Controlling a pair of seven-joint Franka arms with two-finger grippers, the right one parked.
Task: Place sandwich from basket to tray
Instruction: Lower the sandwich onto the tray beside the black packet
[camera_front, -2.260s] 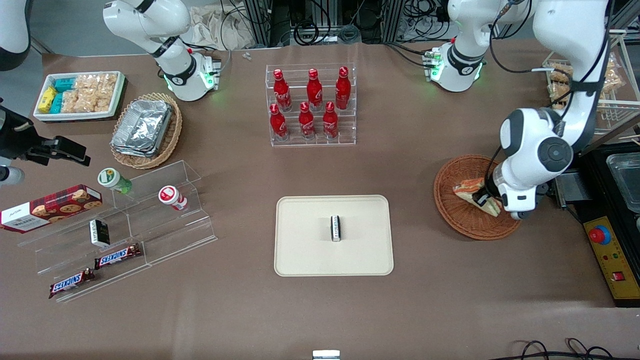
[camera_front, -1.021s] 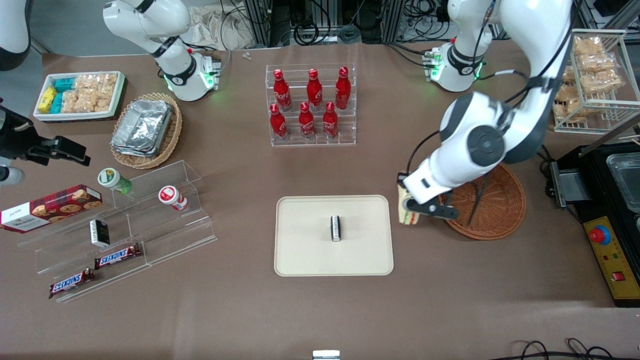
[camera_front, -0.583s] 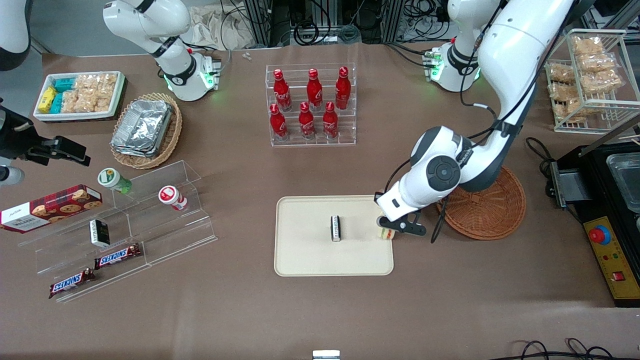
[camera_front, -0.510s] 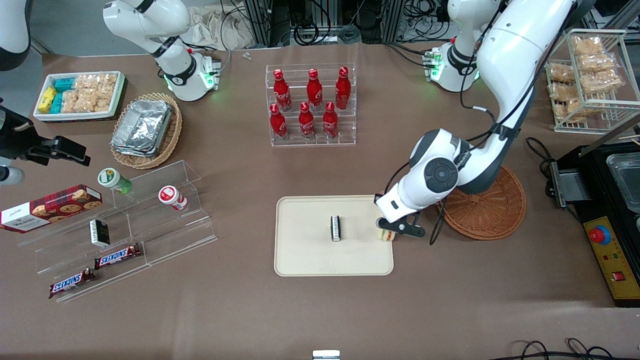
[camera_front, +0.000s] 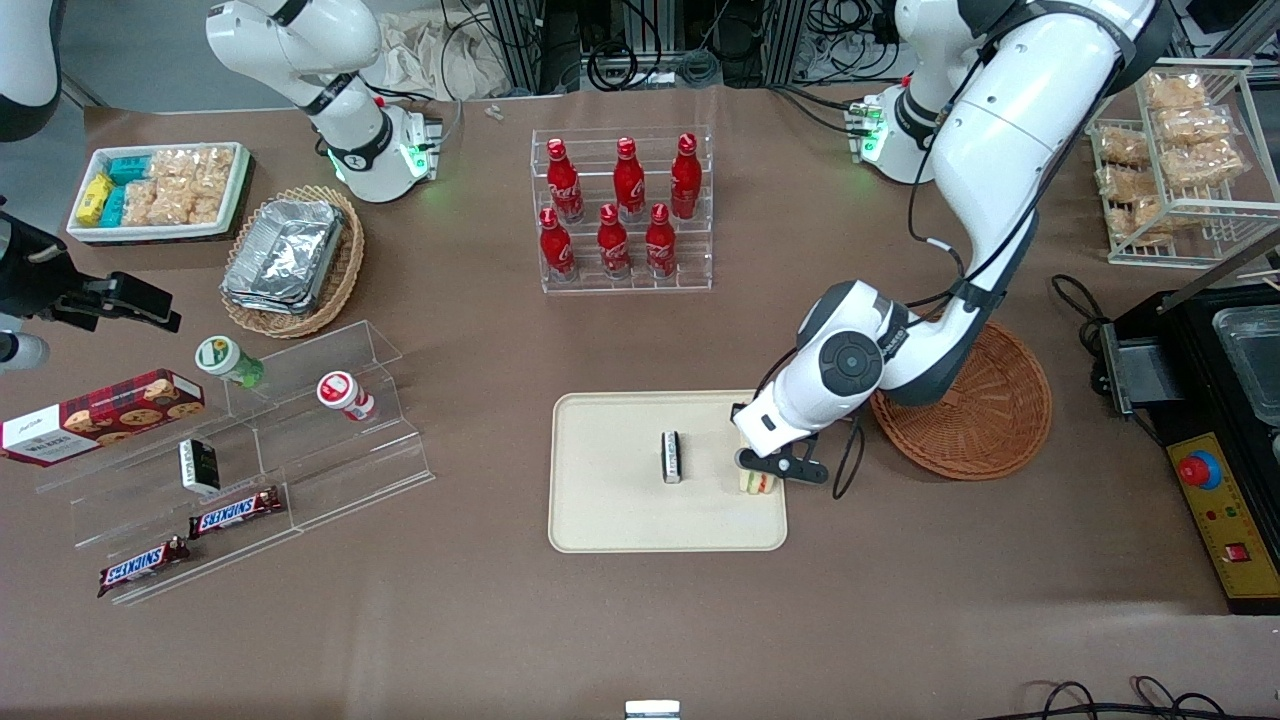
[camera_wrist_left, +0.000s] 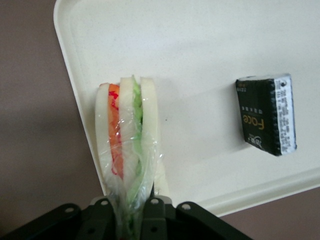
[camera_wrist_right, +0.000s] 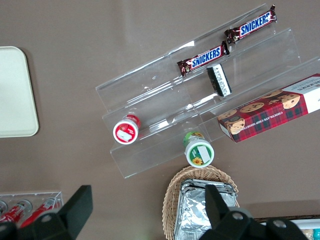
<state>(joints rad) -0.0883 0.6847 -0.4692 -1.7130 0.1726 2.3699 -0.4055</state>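
My left gripper (camera_front: 762, 474) is shut on the sandwich (camera_front: 757, 484), a plastic-wrapped wedge of white bread with orange-red and green layers. It holds the sandwich over the cream-beige tray (camera_front: 610, 510), at the tray's edge toward the working arm's end. In the left wrist view the sandwich (camera_wrist_left: 127, 140) stands on edge between my fingers (camera_wrist_left: 155, 216), just inside the tray's rim (camera_wrist_left: 75, 90). The reddish-brown wicker basket (camera_front: 985, 420) lies beside the tray toward the working arm's end, and I see nothing in it.
A small black packet (camera_front: 672, 457) lies in the tray's middle, also seen in the left wrist view (camera_wrist_left: 266, 115). A clear rack of red bottles (camera_front: 622, 210) stands farther from the front camera. Acrylic shelves with snacks (camera_front: 250, 450) lie toward the parked arm's end.
The left gripper lifted the sandwich out of the basket and carried it sideways to above the tray's edge toward the working arm's end. In the last half second it moved slightly further over the tray and lower.
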